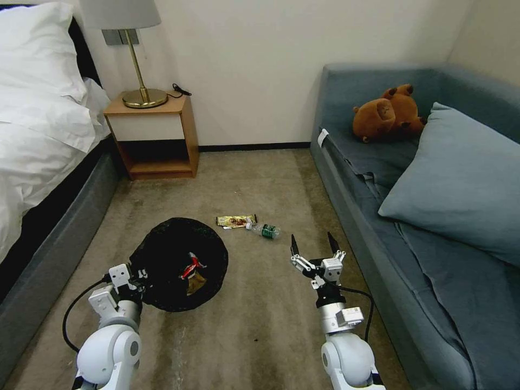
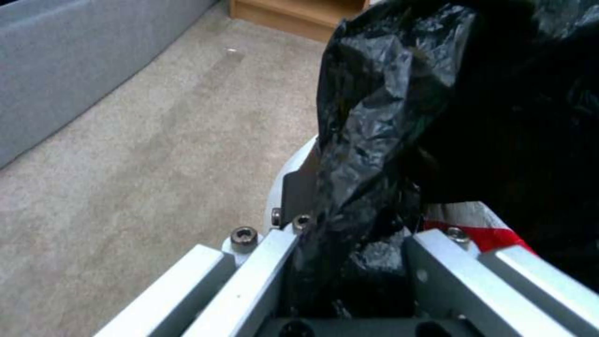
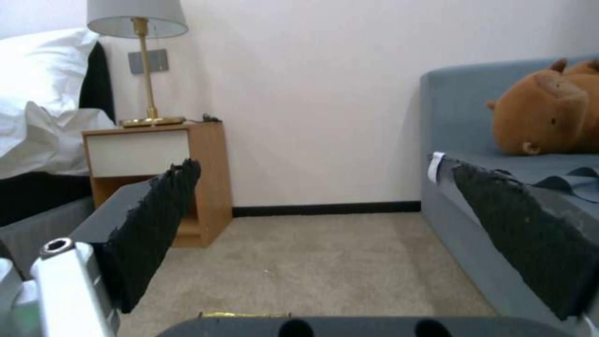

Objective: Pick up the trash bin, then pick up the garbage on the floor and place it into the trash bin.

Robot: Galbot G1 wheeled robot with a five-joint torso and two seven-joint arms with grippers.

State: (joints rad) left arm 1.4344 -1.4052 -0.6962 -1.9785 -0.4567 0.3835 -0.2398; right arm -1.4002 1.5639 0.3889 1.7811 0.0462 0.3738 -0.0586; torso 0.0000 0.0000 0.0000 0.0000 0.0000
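The left end effector (image 1: 140, 277) is clamped on the rim of the trash bin (image 1: 181, 262), at the bin's 8 o'clock edge; in the left wrist view its fingers (image 2: 299, 187) pinch the crinkled black bag (image 2: 399, 117) folded over the white wall. The bin's mouth faces the head camera, and a red-white wrapper (image 1: 190, 267) and a tan paper scrap (image 1: 196, 283) lie inside.

The right end effector (image 1: 312, 244) hangs empty, fingers spread wide, above bare carpet (image 1: 260, 325). At its 10 o'clock, near but apart from it, lies the small clear bottle (image 1: 264, 230) with a green label, and touching that bottle's cap end is the yellow-brown snack bar wrapper (image 1: 236, 220). Both sit at the bin's 2 o'clock, just beyond its rim.

Open carpet runs between bin and right end effector. The sofa (image 1: 346, 216) edge borders the floor at 3 o'clock of the right end effector, the bed (image 1: 49, 238) frame at 9 o'clock of the bin, and the nightstand (image 1: 154, 135) stands at 12 o'clock against the wall.
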